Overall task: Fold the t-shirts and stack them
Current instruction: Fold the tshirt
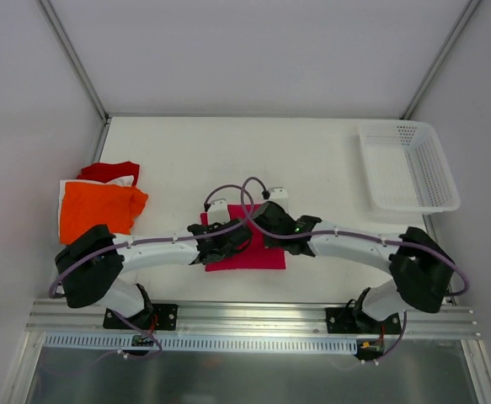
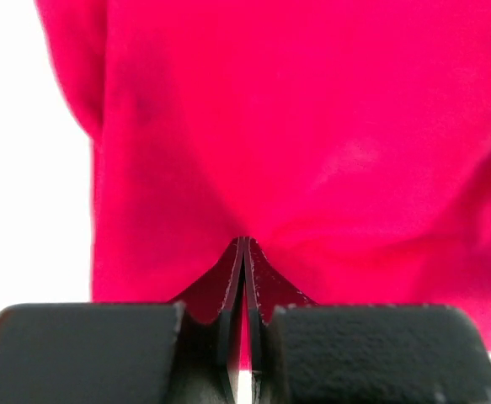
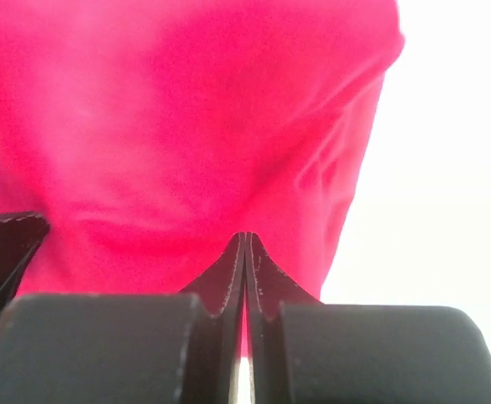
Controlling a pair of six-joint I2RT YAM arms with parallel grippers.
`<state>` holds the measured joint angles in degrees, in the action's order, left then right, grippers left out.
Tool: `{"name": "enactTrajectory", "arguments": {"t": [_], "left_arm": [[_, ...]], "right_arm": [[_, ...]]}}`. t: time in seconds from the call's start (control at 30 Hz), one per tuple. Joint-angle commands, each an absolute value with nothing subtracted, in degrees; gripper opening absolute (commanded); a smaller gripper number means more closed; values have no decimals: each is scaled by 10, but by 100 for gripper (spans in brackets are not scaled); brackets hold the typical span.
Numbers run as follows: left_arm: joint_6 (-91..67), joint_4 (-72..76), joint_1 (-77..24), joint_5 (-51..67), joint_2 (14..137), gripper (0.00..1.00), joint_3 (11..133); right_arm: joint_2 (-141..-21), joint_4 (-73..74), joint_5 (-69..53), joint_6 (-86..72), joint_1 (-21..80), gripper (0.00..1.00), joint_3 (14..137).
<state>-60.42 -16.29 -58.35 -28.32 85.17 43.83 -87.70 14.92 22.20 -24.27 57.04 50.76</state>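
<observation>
A magenta-pink t-shirt lies folded into a small rectangle at the near middle of the table. Both grippers are moving just above it, close together. My left gripper is shut, its tips above the pink cloth. My right gripper is shut too, its tips above the same shirt. No fold shows between either pair of jaws. At the left edge lies a pile of t-shirts: an orange one on top, a white one under it, a red one behind.
A white perforated plastic basket stands at the back right of the table. Part of the left gripper's dark finger shows at the left edge of the right wrist view. The arms' bases sit on the rail at the near edge.
</observation>
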Motion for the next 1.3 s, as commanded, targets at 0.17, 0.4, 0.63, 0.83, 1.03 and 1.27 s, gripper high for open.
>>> {"name": "enactTrajectory", "arguments": {"t": [0.17, 0.4, 0.63, 0.83, 1.03, 1.27], "left_arm": [[-532, -242, -611, -464, 731, 0, 525], [-412, -63, -556, -368, 716, 8, 479], [-350, 85, -491, -285, 707, 8, 397], [-321, 175, -460, -235, 756, 6, 383], [-323, 207, -442, -203, 837, 4, 403], [-364, 201, -418, -184, 943, 0, 410]], "right_arm": [[-713, 181, 345, -172, 613, 6, 562], [-756, 143, 294, -147, 585, 4, 577], [-833, 76, 196, -161, 530, 3, 559], [-912, 15, 113, -163, 489, 2, 584], [-986, 13, 91, -165, 478, 0, 626], [-1007, 34, 119, -158, 470, 1, 617]]}}
